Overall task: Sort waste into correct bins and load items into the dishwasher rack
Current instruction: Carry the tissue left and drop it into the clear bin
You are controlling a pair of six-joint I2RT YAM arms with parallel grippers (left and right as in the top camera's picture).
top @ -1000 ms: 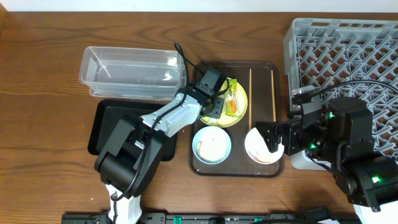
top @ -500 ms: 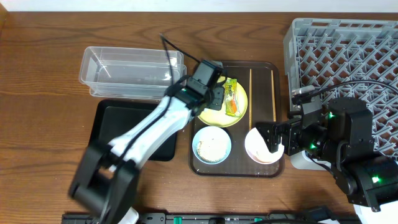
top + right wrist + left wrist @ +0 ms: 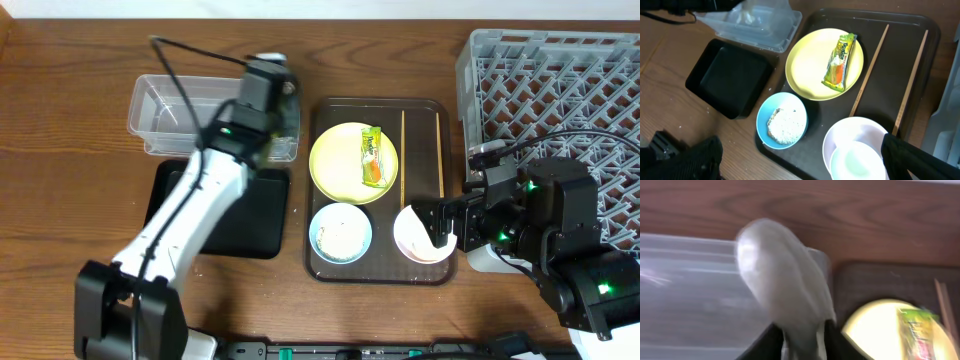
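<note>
Change: left end effector (image 3: 802, 337) has left the yellow plate (image 3: 345, 165) and hangs over the clear tub (image 3: 165, 115) by the counter's far edge, clamped on the crumpled paper (image 3: 780, 275); release likely next.
Other arm: right end effector (image 3: 438, 225) has fingers spread, beside the pinkish bowl (image 3: 415, 243).
Contents: snack wrapper (image 3: 371, 157) on the yellow plate; rice (image 3: 340, 235) in the blue bowl (image 3: 326, 215).
</note>
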